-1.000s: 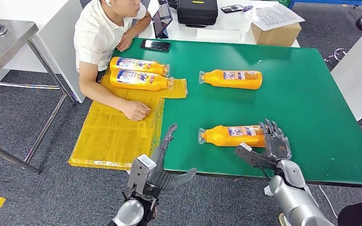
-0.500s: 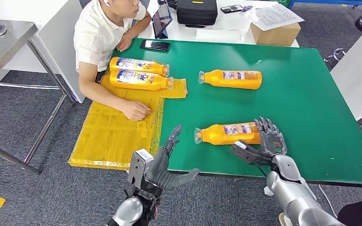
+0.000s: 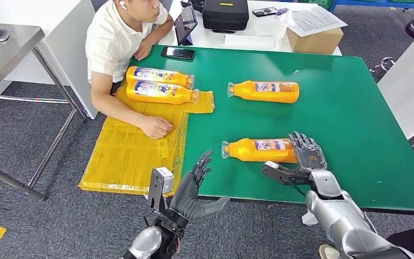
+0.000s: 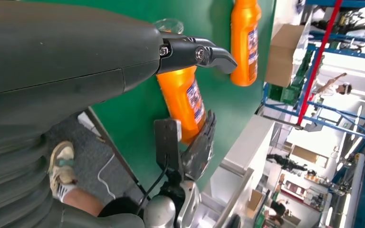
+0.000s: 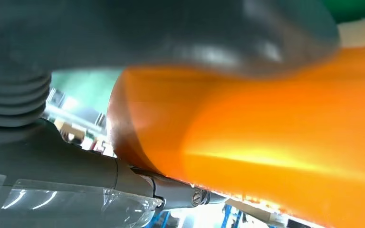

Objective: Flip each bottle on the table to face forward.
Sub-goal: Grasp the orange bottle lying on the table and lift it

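Four bottles: orange, all lying on their sides across the table and sheet.
Table (image 3: 356, 124): green top, carrying two of the bottles on its bare surface.
Yellow sheet (image 3: 129, 148): flattened packaging hanging over the table's left edge, with a person's hand resting on it.
Person (image 3: 116, 40): seated at the far left corner in a white shirt, forearm down on the sheet.
Right hand (image 3: 306, 159): its fingers are spread open beside the base end of the near bottle, the thumb stretched out toward the neck; it does not hold the bottle.
Left hand (image 3: 197, 186): raised at the table's near edge, fingers spread and holding nothing, near the bottle's cap but apart from it.
Near bottle (image 3: 259, 150): label up, cap pointing left, base beside the right hand.
Far bottle (image 3: 264, 90): alone mid-table, cap pointing left.
Paired bottles (image 3: 159, 84): touching side by side on the sheet's far end, caps pointing right.
Phone (image 3: 177, 52): dark, at the table's far edge.
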`<state>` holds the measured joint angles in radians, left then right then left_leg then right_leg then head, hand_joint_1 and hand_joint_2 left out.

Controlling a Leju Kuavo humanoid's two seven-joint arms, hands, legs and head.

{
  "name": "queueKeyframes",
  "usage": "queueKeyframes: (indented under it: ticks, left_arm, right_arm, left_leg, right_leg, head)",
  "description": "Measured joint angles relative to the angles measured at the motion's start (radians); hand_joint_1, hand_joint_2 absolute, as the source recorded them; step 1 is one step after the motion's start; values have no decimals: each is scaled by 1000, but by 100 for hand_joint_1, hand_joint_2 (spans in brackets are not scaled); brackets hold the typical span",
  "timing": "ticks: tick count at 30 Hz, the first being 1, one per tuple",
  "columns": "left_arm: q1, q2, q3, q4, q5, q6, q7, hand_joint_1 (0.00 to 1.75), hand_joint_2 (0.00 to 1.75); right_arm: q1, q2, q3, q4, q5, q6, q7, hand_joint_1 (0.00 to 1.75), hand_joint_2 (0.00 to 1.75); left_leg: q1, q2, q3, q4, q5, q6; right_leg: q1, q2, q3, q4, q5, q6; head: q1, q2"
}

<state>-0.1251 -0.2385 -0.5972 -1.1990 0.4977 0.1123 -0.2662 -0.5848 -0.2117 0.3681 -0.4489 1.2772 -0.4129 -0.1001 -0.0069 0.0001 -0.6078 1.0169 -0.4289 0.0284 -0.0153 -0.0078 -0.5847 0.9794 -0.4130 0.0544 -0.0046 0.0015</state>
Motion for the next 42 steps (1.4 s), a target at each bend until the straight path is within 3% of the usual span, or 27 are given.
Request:
queueKeyframes:
  ticks: [8,15,20,28,42]
  left_arm:
    - [2,2,-2,9,14,-6,4,0,175]
    - [4,3,-2,9,26,-8,9,0,175]
    - [3,3,-2,10,41,-18,12,0,175]
    - [3,1,-2,20,112,-59,47,0,175]
    - [-10,0,-14,59,161,-93,66,0,175]
  right_arm:
    - [-13,-12,63,4,56,-19,60,0,0]
    - [-23,-15,84,6,62,-16,59,0,0]
    - [-29,-10,100,12,77,-75,43,0,0]
    - [-57,10,113,35,68,4,29,0,0]
    - [-77,31,120,66,63,15,19,0,0]
  left_leg:
    - [0,-1,1,0,0,0]
    - [0,-1,1,0,0,0]
    - [0,-1,0,0,0,0]
    - [0,0,-1,0,0,0]
    - [0,1,0,0,0,0]
  right_leg:
    - [0,-1,1,0,0,0]
    - [0,-1,1,0,0,0]
    - [0,-1,1,0,0,0]
    - [0,0,0,0,0,0]
    - [0,0,0,0,0,0]
  head:
    - [0,0]
    - [0,0]
    - [0,0]
    - [0,0]
    - [0,0]
